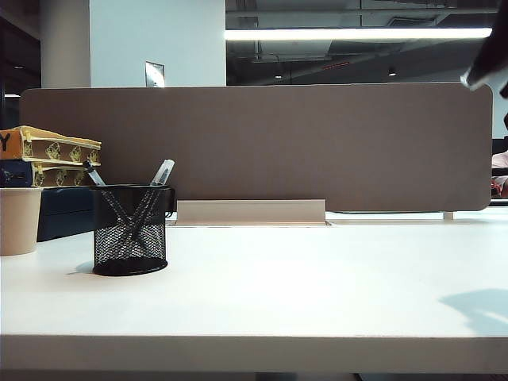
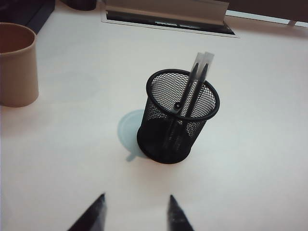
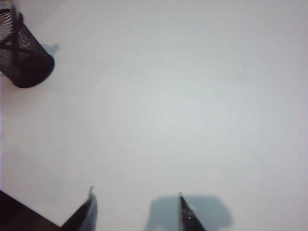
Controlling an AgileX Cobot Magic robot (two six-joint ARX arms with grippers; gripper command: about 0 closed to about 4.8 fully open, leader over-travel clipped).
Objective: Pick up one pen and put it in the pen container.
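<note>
In the exterior view, the pen container [image 1: 130, 230] stands on the left part of the white table [image 1: 302, 286], just right of a beige cup [image 1: 17, 220]. Two pens lean crossed inside it, one pen [image 1: 161, 176] poking above the rim to the right. No loose pen lies on the table here. Neither gripper is clearly in this view; only a dark part of an arm shows at the top right corner.

In the left wrist view, the left gripper [image 2: 134, 211] hovers above the table near the container [image 2: 178, 118], its fingers spread apart and empty. The pens [image 2: 195, 89] rest inside the mesh.

In the right wrist view, the right gripper [image 3: 135, 211] hangs over bare table, well apart from the container [image 3: 21, 50], fingers parted and holding nothing.

Judging by this, the pen is already delivered and the task looks essentially done; only pulling the arms clear seems left.
</note>
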